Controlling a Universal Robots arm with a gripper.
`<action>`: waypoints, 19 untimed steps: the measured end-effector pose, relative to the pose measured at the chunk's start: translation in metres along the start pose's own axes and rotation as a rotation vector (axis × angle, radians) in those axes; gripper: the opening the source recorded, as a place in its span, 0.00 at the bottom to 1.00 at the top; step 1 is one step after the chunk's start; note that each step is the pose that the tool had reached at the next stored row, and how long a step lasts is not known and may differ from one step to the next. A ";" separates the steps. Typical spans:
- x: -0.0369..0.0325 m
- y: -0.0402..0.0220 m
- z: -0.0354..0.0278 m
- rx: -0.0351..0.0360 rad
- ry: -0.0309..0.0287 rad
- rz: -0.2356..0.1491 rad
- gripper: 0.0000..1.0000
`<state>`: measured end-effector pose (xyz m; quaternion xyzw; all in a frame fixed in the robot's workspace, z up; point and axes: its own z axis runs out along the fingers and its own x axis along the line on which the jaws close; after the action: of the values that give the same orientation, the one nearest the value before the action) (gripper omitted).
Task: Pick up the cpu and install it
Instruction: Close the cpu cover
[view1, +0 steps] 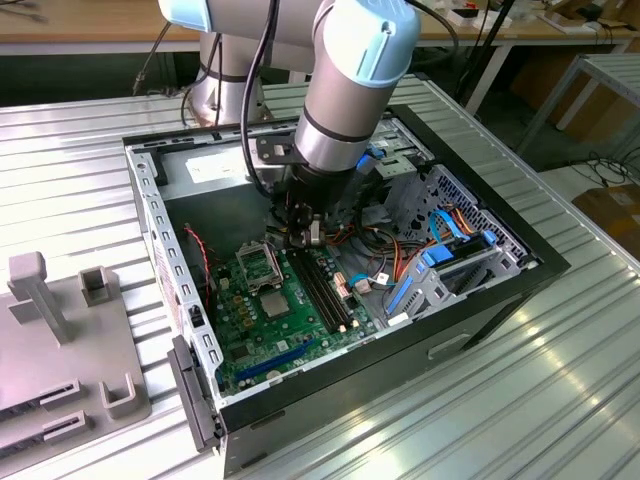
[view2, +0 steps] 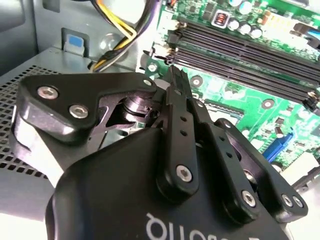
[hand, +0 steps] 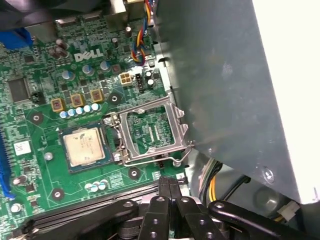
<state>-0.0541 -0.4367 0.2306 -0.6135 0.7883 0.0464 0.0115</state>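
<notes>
end effector (hand: 168, 182) clenched, empty, low inside the computer case (view1: 150, 225) | cpu (hand: 84, 146) just ahead of it, lying in its socket beside the open metal frame (hand: 150, 131) | seating, I'd judge, wants the chip flat and square, unforced

Exterior view high; both wrist views near motherboard (hand: 42, 131) (view2: 260, 116).

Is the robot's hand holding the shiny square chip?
No, the cpu lies flat on the green board, apart from the hand.
</notes>
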 end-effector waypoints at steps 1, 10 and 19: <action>0.0000 0.0001 0.0002 -0.0019 -0.0083 -0.002 0.11; 0.0008 0.0026 0.0019 -0.0043 -0.0250 -0.044 0.11; 0.0055 0.0056 0.0032 0.0066 -0.0787 -0.057 0.11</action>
<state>-0.0610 -0.4403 0.2274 -0.6334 0.7695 0.0675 0.0458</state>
